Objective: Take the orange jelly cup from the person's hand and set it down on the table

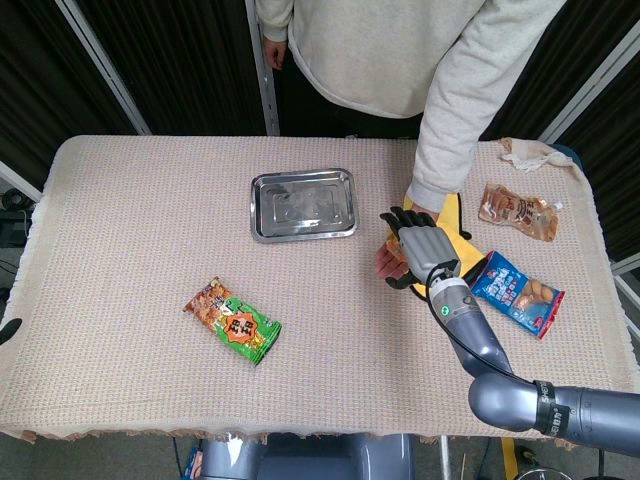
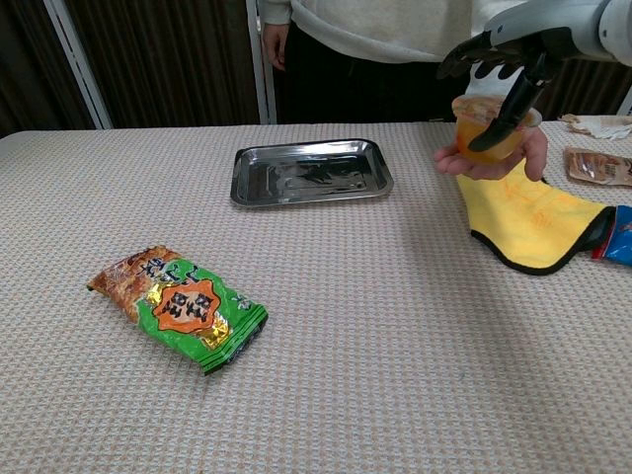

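Note:
The orange jelly cup (image 2: 476, 138) sits in the person's upturned palm (image 2: 486, 170) above the yellow cloth at the right. My right hand (image 2: 512, 49) hovers over the cup with fingers spread above its lid and the thumb hanging down across its front; no grip shows. In the head view my right hand (image 1: 420, 245) covers the cup, and only the person's fingers (image 1: 385, 263) stick out to its left. A dark sliver at the left edge (image 1: 8, 332) may be my left hand; how it stands is not visible.
A steel tray (image 1: 302, 204) lies mid-table. A green and orange snack bag (image 1: 233, 321) lies front left. A yellow cloth (image 2: 533, 222), a blue snack pack (image 1: 517, 290), a brown pouch (image 1: 515, 208) and a crumpled white cloth (image 1: 530, 152) crowd the right side.

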Tool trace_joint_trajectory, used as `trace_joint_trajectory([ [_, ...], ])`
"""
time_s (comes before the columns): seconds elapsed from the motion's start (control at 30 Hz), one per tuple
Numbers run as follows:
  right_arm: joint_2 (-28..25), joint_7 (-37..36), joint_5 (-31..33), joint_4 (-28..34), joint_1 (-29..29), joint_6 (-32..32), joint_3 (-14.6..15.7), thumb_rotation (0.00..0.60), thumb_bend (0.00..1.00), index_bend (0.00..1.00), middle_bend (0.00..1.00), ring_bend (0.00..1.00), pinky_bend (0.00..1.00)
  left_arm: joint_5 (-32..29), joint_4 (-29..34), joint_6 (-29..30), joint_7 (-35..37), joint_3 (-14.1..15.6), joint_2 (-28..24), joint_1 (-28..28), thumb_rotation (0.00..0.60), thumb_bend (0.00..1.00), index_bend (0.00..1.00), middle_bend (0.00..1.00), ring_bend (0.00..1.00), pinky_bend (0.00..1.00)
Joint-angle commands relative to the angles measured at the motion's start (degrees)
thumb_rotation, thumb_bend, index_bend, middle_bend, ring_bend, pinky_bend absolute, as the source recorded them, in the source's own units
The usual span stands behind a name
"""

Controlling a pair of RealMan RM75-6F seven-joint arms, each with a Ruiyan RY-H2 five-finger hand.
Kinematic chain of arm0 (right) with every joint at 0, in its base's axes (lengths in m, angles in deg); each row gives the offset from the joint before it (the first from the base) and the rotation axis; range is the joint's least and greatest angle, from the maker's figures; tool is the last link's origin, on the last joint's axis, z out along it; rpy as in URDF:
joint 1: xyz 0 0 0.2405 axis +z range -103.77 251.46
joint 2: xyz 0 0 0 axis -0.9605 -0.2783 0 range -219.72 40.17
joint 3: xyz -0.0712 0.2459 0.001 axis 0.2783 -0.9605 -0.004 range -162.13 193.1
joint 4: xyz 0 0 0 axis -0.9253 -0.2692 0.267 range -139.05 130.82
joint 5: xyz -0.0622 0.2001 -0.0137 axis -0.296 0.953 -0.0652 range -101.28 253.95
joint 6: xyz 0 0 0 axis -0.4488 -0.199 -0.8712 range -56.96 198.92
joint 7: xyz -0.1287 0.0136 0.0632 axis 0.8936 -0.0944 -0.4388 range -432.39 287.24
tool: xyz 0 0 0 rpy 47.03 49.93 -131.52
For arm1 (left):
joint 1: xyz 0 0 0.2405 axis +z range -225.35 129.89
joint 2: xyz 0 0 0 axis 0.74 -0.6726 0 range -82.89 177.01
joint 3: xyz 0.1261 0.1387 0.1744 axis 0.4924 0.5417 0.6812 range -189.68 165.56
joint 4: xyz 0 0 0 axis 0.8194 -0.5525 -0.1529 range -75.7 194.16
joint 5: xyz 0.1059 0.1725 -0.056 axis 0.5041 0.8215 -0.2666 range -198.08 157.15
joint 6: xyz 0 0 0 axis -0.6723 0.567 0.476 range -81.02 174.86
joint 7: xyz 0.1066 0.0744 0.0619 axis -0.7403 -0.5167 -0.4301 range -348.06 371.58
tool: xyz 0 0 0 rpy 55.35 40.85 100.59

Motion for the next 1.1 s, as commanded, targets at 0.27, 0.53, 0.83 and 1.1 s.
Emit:
trace_joint_trajectory([
  [0.27, 3.28, 1.3, 1.73, -4.52, 2.58, -1.44, 2.44, 0.6, 0.15, 0.12, 0.02, 0.0, 0.03, 0.17, -0.01, -0.39, -0.2, 0.25, 0.03, -0.15, 0.6, 0.19, 0.0, 0.0, 0.0, 0.0],
  [0.53, 6.54, -1.18, -4.61, -7.56, 1.62, -6.24, 3.42, 0.6, 0.27, 0.54, 0.47, 0.4, 0.41, 0.19, 0.03, -0.74, -0.66, 0.45, 0.31, -0.35, 0.6, 0.19, 0.0, 0.0, 0.0, 0.0],
  [0.83, 8.29, -4.28, -12.96, -7.47, -0.75, -11.18, 3.21, 0.6, 0.29, 0.65, 0.57, 0.5, 0.5, 0.24, 0.01, -0.92, -0.73, 0.56, 0.48, -0.47, 0.6, 0.19, 0.0, 0.0, 0.0, 0.0],
  [1.1, 4.3, -4.57, -15.36, -1.87, -2.89, -12.83, 2.99, 0.6, 0.3, 0.66, 0.57, 0.51, 0.51, 0.34, -0.02, -0.85, -0.68, 0.6, 0.53, -0.47, 0.6, 0.19, 0.0, 0.0, 0.0, 0.0],
])
